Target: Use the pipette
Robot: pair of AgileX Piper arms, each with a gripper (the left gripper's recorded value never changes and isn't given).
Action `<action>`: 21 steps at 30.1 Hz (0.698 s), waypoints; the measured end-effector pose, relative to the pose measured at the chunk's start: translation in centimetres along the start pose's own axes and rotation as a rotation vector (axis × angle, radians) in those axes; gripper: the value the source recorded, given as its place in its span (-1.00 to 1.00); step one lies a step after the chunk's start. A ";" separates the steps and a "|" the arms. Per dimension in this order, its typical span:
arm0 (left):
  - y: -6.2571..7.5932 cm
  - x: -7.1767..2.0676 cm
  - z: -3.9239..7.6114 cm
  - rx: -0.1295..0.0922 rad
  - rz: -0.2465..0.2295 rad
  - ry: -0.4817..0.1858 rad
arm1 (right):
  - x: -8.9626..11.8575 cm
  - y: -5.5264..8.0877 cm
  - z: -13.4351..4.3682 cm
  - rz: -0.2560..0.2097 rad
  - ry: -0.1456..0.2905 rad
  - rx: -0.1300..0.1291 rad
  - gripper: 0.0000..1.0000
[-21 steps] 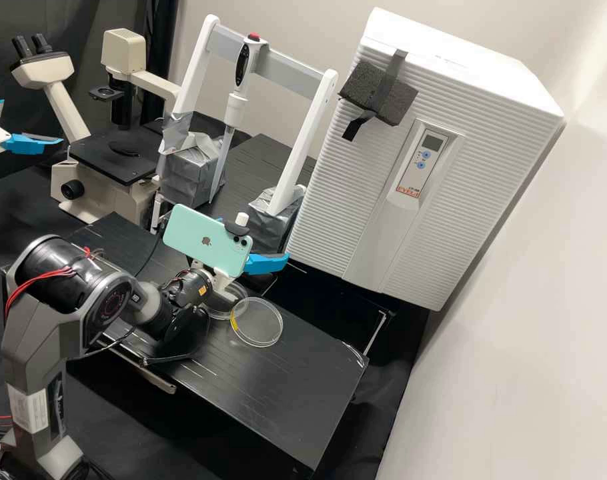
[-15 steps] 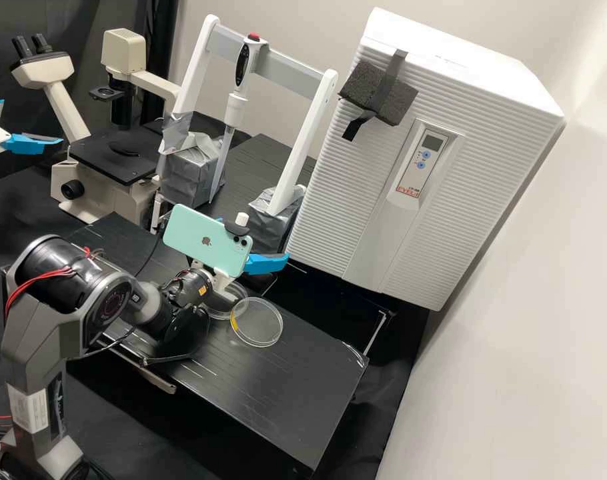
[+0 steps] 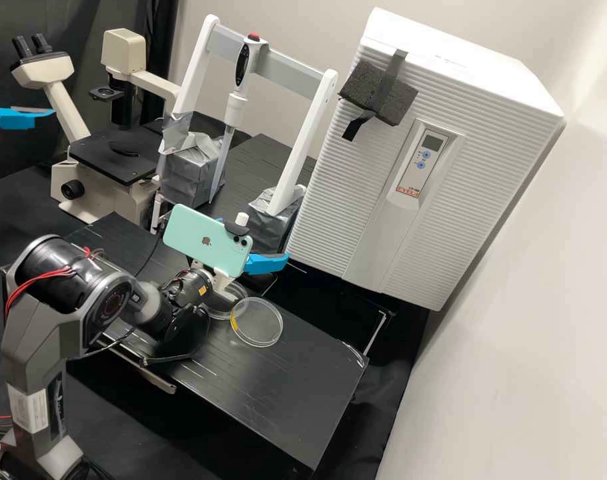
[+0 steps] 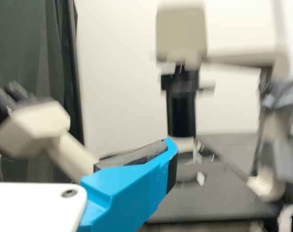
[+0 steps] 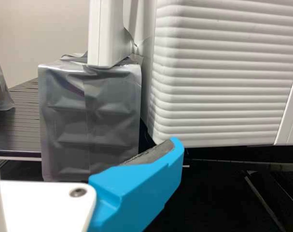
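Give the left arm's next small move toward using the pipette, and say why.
Probably carry the left gripper across toward the pipette. The pipette hangs untouched in its white stand, while that gripper is off by the microscope, open, with nothing between its fingers.

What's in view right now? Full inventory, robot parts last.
pipette: 1, black and white, red button, hanging on the stand's crossbar
stand: 1, white, behind the tray
taped blocks: 2, grey, one at each stand foot
microscope: 1, beige, far left
cabinet: 1, white, ribbed, right
foam block: 1, black, strapped to the cabinet
petri dishes: 2, clear, on the tray
tray: 1, black, front centre
phone: 1, mint, on right arm
left gripper: blue, open, beside the microscope
right gripper: blue, behind the dishes
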 end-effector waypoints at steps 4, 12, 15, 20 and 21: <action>2.1 -1.07 1.9 -0.020 0.075 -0.101 | 0.0 0.0 0.0 0.000 0.000 0.000 1.00; 3.8 -1.53 6.5 -0.043 0.126 -0.306 | 0.0 0.0 0.0 0.000 0.000 0.000 1.00; 4.3 -1.35 8.3 -0.063 0.140 -0.376 | 0.0 0.0 0.0 0.000 0.000 0.000 1.00; 4.9 -0.84 10.7 -0.053 0.164 -0.449 | 0.0 0.0 0.0 0.000 0.000 0.000 1.00; 5.0 -0.63 10.9 -0.045 0.169 -0.452 | 0.0 0.0 0.0 0.000 0.000 0.000 1.00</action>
